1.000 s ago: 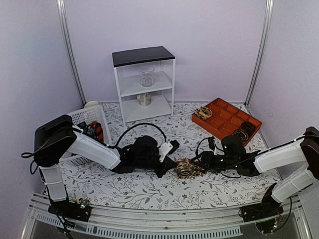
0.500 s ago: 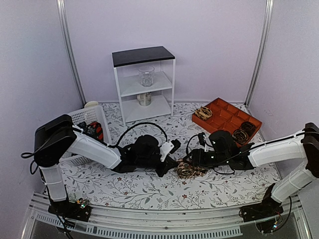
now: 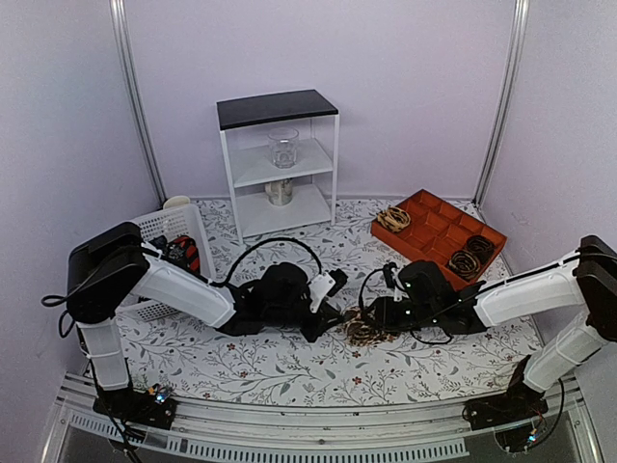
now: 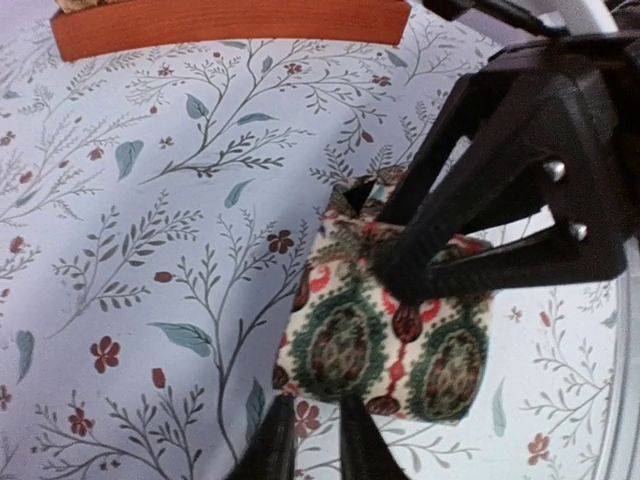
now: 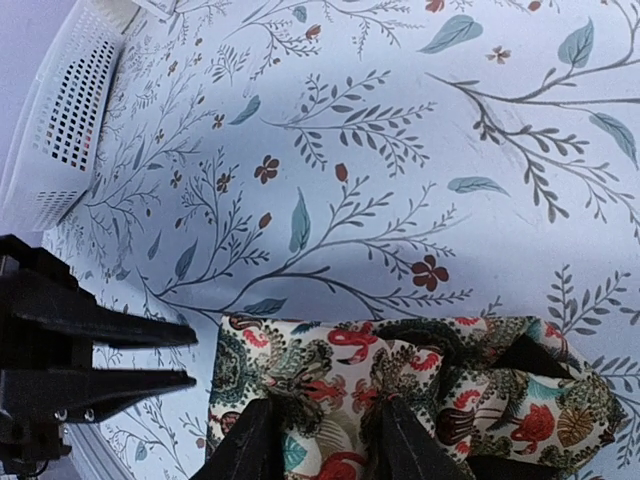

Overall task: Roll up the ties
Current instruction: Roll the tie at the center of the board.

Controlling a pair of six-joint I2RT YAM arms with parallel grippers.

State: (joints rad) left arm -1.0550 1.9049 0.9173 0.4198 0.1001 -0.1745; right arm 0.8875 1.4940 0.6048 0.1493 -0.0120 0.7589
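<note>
One tie point(image 4: 350, 350), cream with green and red paisley print, lies bunched in a short roll on the floral table cloth at centre point(image 3: 362, 335). My right gripper point(image 5: 322, 405) comes from the right and is closing on a fold of its top layers, with fabric bulging between the fingers; the left wrist view shows the same black gripper point(image 4: 415, 275) at the roll's far edge. My left gripper point(image 4: 315, 405) sits at the roll's left end point(image 3: 326, 320), its fingertips a narrow gap apart with nothing between them, just touching the fabric's edge.
An orange compartment tray point(image 3: 439, 231) with rolled ties in it stands at the back right. A white shelf unit point(image 3: 278, 159) carrying a glass jar point(image 3: 283, 148) stands at the back centre. A white perforated basket point(image 3: 164, 241) sits at the left.
My right gripper has partly closed on the tie roll's folds. My left gripper's fingers have parted slightly at the roll's end.
</note>
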